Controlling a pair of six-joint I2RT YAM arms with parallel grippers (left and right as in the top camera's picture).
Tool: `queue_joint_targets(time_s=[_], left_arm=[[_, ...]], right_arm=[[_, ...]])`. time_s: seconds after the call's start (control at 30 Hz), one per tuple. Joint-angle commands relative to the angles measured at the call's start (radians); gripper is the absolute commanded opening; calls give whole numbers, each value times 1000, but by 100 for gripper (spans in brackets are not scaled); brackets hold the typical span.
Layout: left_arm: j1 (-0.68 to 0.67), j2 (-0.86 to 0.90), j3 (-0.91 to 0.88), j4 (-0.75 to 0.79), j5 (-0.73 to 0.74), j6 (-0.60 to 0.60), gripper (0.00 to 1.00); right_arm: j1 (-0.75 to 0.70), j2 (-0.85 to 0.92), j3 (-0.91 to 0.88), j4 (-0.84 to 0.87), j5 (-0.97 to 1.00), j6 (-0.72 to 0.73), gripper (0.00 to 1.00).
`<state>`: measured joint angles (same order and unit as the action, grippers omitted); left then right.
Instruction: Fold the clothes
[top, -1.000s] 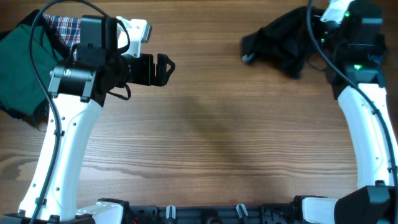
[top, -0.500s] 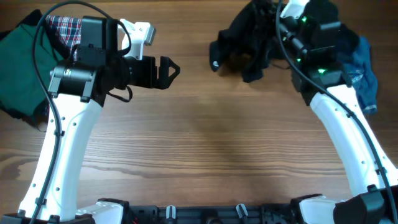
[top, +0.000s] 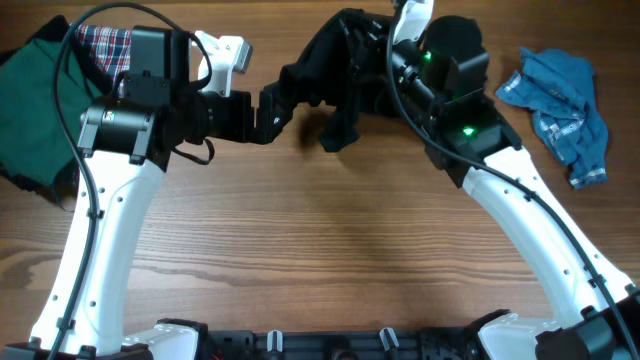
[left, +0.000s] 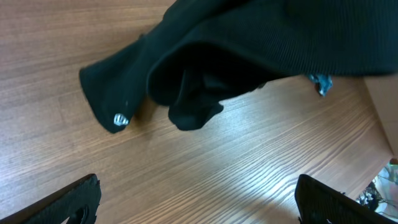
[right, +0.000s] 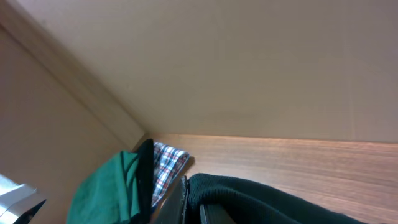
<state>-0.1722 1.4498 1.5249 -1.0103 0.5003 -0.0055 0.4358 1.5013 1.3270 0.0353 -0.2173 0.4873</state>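
The right gripper (right: 191, 199) is clamped on the big black short-sleeved cotton shirt (top: 335, 60), bunched over the far middle of the wooden table (top: 330, 230), so I'd have the wide-open left gripper (top: 265, 112) pinch the hanging edge beside it, then spread both apart.

My left arm (top: 100, 240) and right arm (top: 540, 215) are white curved shells with black motor blocks and thin black cables (top: 82, 175). Green lights (top: 466, 131) dot the right one. My left gripper (top: 270, 112) is black.

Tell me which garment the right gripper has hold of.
The black shirt, bunched up and partly lifted; the blue one lies loose far right, the green one far left.
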Motion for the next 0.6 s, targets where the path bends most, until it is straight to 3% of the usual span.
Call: queue_joint_targets(time_s=[0.0,0.43,0.57], left_arm=[[-2,34,17,16,26,-2,100],[-6,144,16,202,23,2,99],[-18,145,16,229,23,2,73]], right_arm=[[33,-19,27,16,-21,15,4],[63,-19,27,-25,-77,12,4],[63,-19,27,-20,-93,13,4]])
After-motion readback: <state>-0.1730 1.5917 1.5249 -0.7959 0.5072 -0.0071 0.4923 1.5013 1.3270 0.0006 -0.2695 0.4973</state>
